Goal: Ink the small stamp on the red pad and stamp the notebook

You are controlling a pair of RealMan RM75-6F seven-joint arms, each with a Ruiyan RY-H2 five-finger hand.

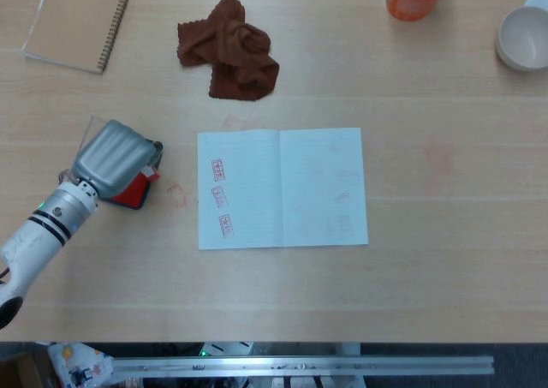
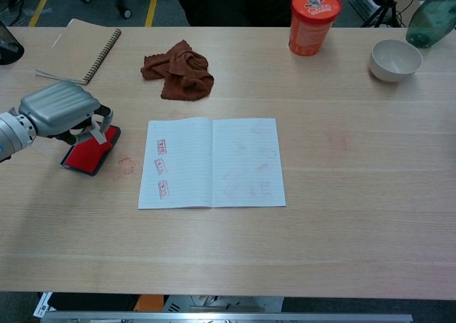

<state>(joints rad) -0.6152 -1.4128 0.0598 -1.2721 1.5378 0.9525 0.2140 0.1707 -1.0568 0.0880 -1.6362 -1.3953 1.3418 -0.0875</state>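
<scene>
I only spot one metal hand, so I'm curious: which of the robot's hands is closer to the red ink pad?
Left. The left hand hovers over the red pad's far end, holding the small stamp. The right hand is out of both views.
</scene>
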